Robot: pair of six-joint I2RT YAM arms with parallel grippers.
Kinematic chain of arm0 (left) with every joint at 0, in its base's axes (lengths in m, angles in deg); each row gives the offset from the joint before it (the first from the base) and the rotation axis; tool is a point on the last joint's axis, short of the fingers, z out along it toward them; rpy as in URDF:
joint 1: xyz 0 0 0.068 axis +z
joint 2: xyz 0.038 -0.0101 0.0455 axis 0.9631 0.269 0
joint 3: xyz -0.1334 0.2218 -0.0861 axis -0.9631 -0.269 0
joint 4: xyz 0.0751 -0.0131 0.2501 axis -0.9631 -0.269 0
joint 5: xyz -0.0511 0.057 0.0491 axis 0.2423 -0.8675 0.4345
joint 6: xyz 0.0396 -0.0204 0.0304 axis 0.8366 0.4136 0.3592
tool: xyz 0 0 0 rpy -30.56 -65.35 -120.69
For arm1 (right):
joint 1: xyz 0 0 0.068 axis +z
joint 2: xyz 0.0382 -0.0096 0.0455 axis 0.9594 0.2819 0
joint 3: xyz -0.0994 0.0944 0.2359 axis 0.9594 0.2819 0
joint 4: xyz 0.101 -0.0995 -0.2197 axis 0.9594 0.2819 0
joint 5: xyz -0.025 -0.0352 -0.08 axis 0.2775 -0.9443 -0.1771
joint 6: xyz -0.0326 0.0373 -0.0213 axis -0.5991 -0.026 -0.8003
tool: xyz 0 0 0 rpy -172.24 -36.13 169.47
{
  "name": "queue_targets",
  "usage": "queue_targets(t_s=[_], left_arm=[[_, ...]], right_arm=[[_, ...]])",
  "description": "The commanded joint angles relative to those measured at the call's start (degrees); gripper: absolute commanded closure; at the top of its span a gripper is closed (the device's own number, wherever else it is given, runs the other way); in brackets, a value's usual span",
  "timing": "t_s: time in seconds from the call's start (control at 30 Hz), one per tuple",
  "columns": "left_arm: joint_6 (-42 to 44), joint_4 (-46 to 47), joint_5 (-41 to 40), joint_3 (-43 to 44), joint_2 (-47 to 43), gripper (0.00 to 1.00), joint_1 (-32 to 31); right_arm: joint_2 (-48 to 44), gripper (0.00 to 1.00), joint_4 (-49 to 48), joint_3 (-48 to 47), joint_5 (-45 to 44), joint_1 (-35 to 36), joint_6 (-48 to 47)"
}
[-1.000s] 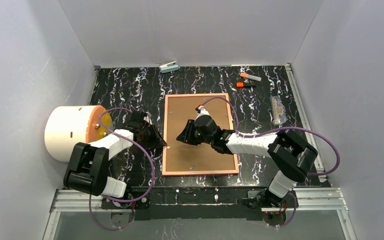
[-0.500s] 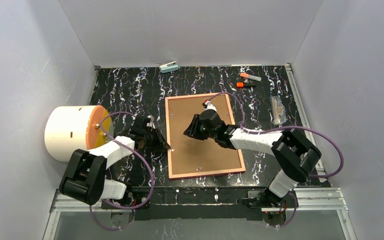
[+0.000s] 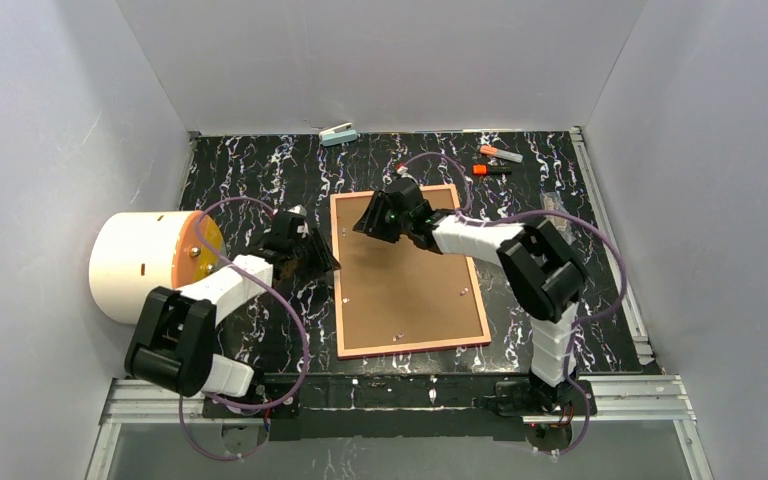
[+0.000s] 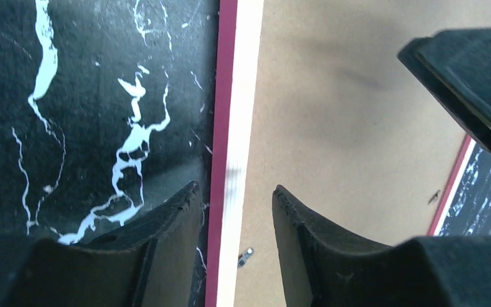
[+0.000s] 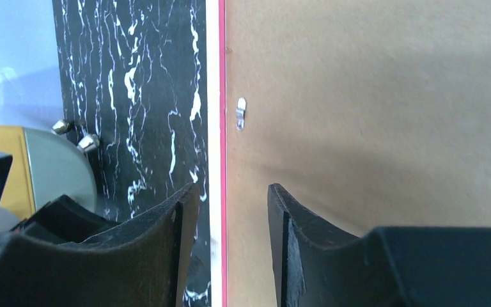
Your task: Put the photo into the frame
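Note:
The frame lies face down on the black marble table, its brown backing board up. The photo is hidden. My left gripper is at the frame's left edge. In the left wrist view it is open, its fingers astride the pale edge strip without touching it. My right gripper hangs over the frame's far left corner. Its wrist view shows it open above the pink-and-white edge, with a metal clip just ahead.
A white drum with an orange face lies at the left, close to my left arm. A pale blue stapler sits at the back wall. Two orange markers and a clear packet lie at the back right.
The frame slid a little right, then stopped. My left gripper opened at the frame's left edge. My right gripper moved from the board's middle to its far left corner and opened wider.

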Motion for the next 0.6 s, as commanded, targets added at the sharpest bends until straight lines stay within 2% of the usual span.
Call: queue_targets(t_s=[0.0, 0.2, 0.57], left_arm=[[2.3, 1.6, -3.4, 2.1, 4.3, 0.59, -0.2], [0.5, 6.7, -3.2, 1.9, 7.5, 0.68, -0.3], [0.0, 7.6, -1.8, 0.6, 8.4, 0.8, -0.2]], right_arm=[[6.6, 0.48, 0.9, -8.1, 2.8, 0.0, 2.0], [13.0, 0.52, 0.4, -12.8, 5.0, -0.2, 3.6], [17.7, 0.56, -2.2, -15.2, 6.6, -1.4, 3.4]])
